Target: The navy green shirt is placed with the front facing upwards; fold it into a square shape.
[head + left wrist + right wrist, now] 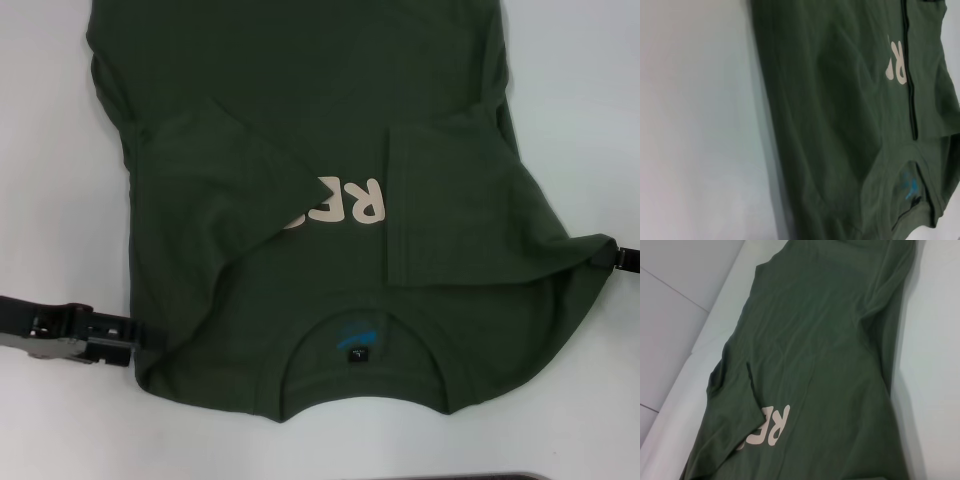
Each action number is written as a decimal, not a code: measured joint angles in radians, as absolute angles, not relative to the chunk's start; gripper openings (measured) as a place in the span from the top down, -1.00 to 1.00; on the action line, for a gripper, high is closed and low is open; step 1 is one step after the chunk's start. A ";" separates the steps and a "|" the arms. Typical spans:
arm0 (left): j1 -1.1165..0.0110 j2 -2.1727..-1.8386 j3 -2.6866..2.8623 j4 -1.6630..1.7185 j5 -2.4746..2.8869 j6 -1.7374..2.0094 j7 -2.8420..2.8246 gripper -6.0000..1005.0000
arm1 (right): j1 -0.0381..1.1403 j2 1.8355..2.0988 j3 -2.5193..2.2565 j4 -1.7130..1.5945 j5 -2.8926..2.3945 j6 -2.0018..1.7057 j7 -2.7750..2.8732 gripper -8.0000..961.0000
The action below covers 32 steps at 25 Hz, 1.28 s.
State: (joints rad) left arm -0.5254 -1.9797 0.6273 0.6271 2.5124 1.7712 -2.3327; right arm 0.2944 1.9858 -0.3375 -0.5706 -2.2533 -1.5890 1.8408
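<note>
We see the shirt [300,150] run past the head view's top edge. Folded-in sleeves cover most of its lettering [350,200]. The collar tag [357,353] is too small to read.

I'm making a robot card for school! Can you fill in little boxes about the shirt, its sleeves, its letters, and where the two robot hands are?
shirt: navy green shirt, spread on the white table, collar nearest the robot
sleeves: both folded inward over the chest
letters: cream letters, partly covered by the sleeves
left gripper: at the shirt's left shoulder edge
right gripper: at the shirt's right shoulder edge
</note>
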 joint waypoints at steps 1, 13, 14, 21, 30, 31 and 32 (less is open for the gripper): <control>-0.526 -1.982 0.628 0.626 2.512 1.771 -2.335 -0.70 | 0.294 1.985 -0.337 -0.571 -2.253 -1.589 1.842 0.98; -0.530 -1.987 0.630 0.616 2.559 1.765 -2.355 -0.70 | 0.295 1.982 -0.337 -0.571 -2.253 -1.592 1.846 0.98; -0.532 -1.989 0.630 0.615 2.560 1.765 -2.355 -0.70 | 0.295 1.982 -0.337 -0.571 -2.253 -1.592 1.846 0.98; -0.549 -1.997 0.630 0.615 2.559 1.766 -2.352 -0.70 | 0.294 1.982 -0.337 -0.571 -2.253 -1.592 1.847 0.98; -0.563 -2.006 0.629 0.615 2.561 1.759 -2.348 -0.70 | 0.293 1.982 -0.337 -0.571 -2.252 -1.590 1.847 0.98; -0.563 -2.006 0.629 0.615 2.562 1.759 -2.348 -0.70 | 0.293 1.982 -0.337 -0.571 -2.252 -1.590 1.847 0.98; -0.563 -2.006 0.629 0.615 2.562 1.759 -2.348 -0.70 | 0.293 1.982 -0.337 -0.571 -2.252 -1.590 1.847 0.98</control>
